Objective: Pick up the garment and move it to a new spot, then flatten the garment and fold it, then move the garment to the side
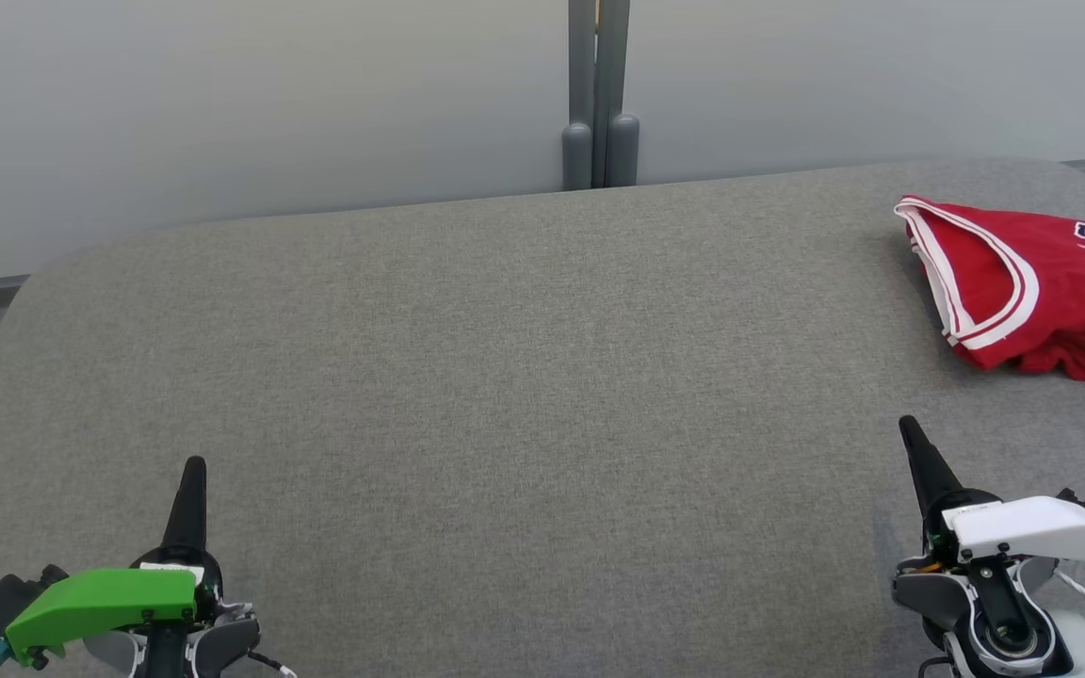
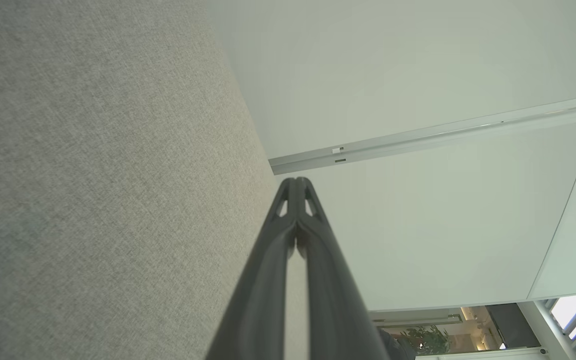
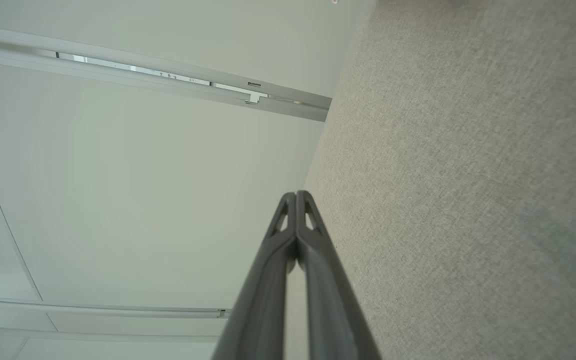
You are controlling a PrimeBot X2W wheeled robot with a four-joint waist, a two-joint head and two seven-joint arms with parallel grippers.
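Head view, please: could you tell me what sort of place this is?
Likely an office-style test room: a grey fabric-covered table, pale partition panels joined by a grey post, and a folded red jersey.

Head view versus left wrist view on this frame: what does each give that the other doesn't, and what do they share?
Head view: the folded red basketball jersey at the far right of the grey fabric surface, the right gripper shut and apart from it, and a grey post at the back. Left wrist view: a potted plant in a lit room past the wall panels, and a metal rail across them. Shared: the grey fabric surface and the left gripper, shut and empty.
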